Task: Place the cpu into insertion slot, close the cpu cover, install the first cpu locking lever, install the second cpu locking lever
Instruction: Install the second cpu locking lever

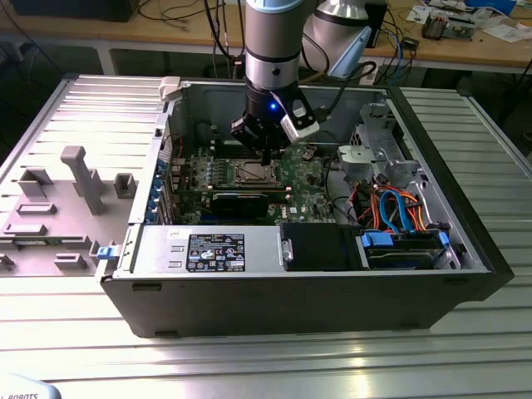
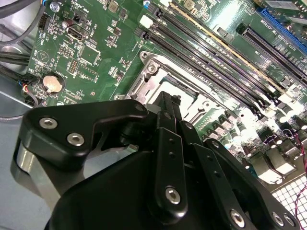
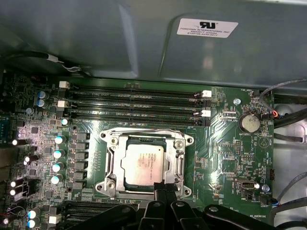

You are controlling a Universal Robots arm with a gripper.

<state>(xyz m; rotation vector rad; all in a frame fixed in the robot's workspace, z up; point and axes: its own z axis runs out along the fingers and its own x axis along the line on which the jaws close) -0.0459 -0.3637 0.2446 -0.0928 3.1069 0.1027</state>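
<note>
One robot arm reaches into one open computer case (image 1: 465, 249) on a ribbed metal table (image 1: 249, 357); its gripper (image 1: 264, 154) hangs just above the socket, fingertips drawn narrow together at the socket's edge, holding nothing that can be made out. One cpu (image 3: 144, 164) lies seated in the socket on the green motherboard (image 3: 225, 148); the cpu cover (image 3: 179, 158), a single silver frame, lies flat around it. Four memory slots (image 3: 134, 103) run beside the socket; one coin battery (image 3: 250, 122) sits near the board's edge. In the exterior view, one black rectangular card (image 1: 239, 202) lies just in front of the socket; orange and blue cables (image 1: 399, 212) crowd the exterior view's right; a grey moulded tray (image 1: 58, 208) rests outside the case.
</note>
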